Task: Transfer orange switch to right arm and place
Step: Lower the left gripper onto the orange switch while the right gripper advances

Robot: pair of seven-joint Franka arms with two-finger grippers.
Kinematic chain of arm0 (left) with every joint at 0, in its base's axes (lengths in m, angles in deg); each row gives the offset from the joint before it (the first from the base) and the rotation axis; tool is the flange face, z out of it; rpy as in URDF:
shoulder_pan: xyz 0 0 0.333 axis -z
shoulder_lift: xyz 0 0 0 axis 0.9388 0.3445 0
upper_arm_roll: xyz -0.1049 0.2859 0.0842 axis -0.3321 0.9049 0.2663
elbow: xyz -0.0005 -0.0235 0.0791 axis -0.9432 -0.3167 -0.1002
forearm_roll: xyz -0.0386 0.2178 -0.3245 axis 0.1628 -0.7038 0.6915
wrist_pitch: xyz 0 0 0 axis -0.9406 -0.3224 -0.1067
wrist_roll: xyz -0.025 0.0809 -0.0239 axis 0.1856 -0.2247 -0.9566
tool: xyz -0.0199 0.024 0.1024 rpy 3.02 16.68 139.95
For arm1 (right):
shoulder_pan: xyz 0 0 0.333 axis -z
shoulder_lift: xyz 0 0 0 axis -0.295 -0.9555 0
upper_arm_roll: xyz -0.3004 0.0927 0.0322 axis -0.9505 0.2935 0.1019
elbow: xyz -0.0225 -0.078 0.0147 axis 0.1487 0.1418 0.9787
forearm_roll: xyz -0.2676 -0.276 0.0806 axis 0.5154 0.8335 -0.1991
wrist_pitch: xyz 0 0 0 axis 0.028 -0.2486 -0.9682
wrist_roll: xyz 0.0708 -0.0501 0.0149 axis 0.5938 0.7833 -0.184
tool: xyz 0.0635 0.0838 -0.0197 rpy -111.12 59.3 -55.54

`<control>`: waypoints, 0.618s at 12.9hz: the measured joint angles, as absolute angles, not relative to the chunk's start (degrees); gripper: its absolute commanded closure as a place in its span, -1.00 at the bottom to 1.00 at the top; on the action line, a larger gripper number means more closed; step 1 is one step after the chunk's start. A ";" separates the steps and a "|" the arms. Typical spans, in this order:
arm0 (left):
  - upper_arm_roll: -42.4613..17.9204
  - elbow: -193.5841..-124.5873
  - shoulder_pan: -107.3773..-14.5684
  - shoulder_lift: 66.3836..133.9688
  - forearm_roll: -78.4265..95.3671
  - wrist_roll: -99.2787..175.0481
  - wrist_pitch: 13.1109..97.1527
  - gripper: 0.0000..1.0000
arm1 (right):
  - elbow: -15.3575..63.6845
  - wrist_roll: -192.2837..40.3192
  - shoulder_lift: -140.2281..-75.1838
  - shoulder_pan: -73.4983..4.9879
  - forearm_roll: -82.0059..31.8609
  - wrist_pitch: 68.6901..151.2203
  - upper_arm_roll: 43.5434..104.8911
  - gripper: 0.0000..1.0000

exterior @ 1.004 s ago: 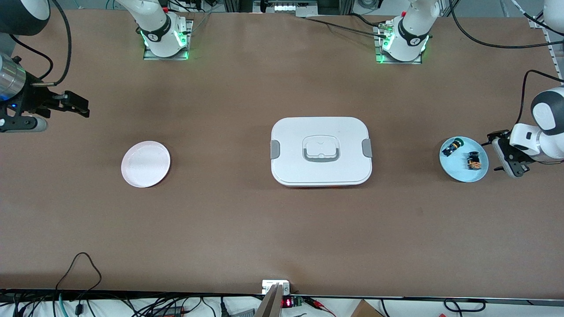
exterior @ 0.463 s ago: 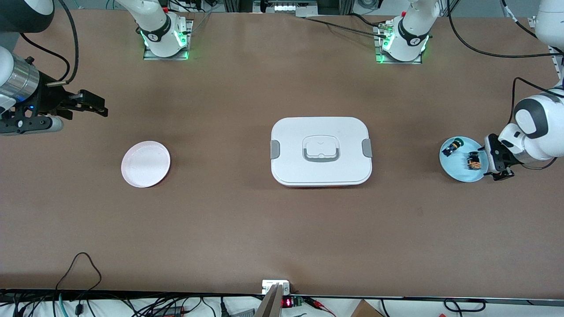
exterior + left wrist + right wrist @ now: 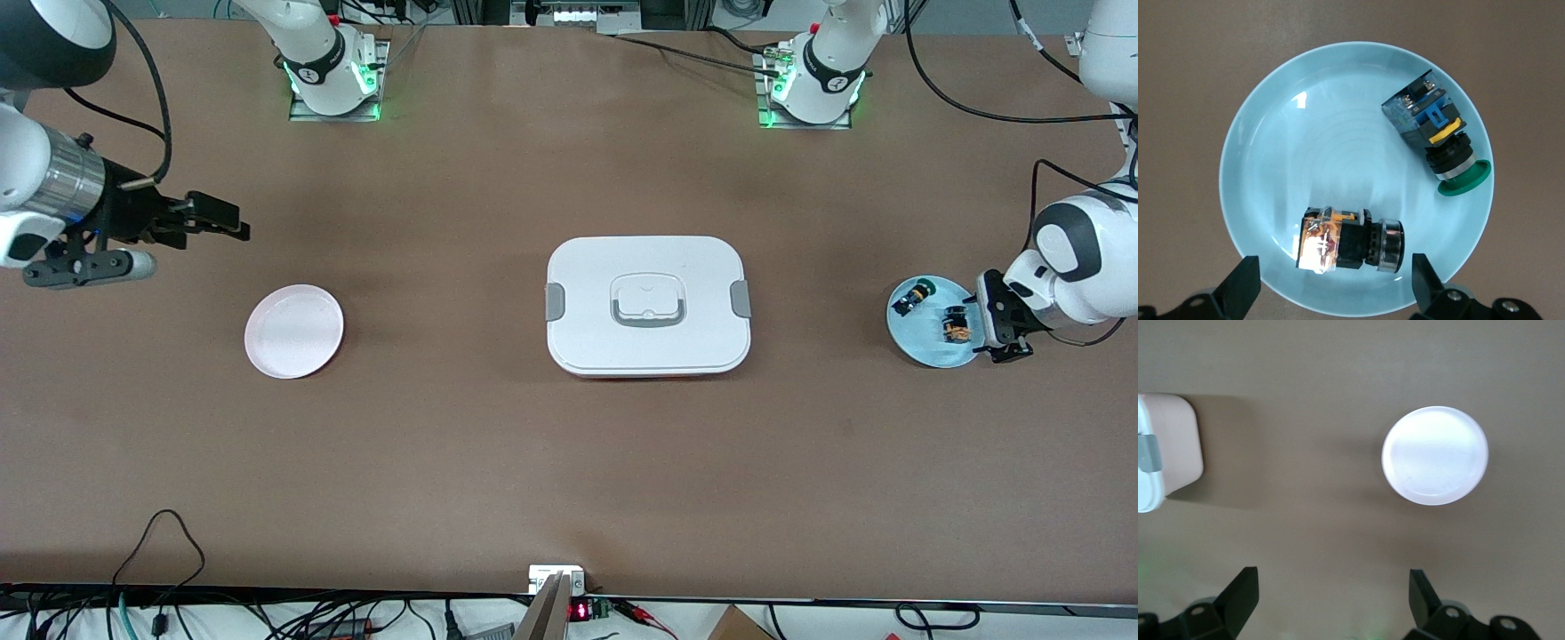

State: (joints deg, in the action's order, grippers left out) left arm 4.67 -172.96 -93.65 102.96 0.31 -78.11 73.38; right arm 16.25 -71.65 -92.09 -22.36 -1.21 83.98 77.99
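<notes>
**Both end effectors apart and empty; orange switch on blue plate**

Right end effector (image 3: 233, 219): over bare table (image 3: 498, 462) at the right arm's end, fingers apart, nothing held. Pink plate (image 3: 293, 331): empty, nearer the front camera than that end effector. White lidded box (image 3: 647, 305): mid-table, closed. Blue plate (image 3: 925, 347): at the left arm's end, carrying two switches. Green-capped switch (image 3: 1438, 143): lying on its side. Orange switch (image 3: 1350, 240): lying on its side, apart from the other. Left end effector (image 3: 1335, 288): over the plate's rim, beside the orange switch, fingers apart, no contact.
</notes>
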 measured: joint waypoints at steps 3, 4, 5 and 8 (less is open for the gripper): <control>4.66 -173.93 -93.84 102.97 0.31 -78.68 73.38 -1.00 | 16.24 -71.68 -94.16 -22.33 -8.37 85.20 77.92 -1.00; 4.65 -174.29 -93.98 102.97 0.31 -78.85 73.38 -1.00 | 16.24 -71.68 -94.32 -22.37 -10.84 85.55 77.93 -1.00; 4.61 -174.67 -94.17 102.97 0.31 -79.02 73.38 -1.00 | 16.27 -71.65 -94.34 -22.47 -13.67 86.04 77.93 -1.00; 4.37 -175.40 -94.87 102.97 0.31 -79.82 73.38 -1.00 | 17.17 -71.54 -94.73 -22.69 -25.69 87.27 77.96 -1.00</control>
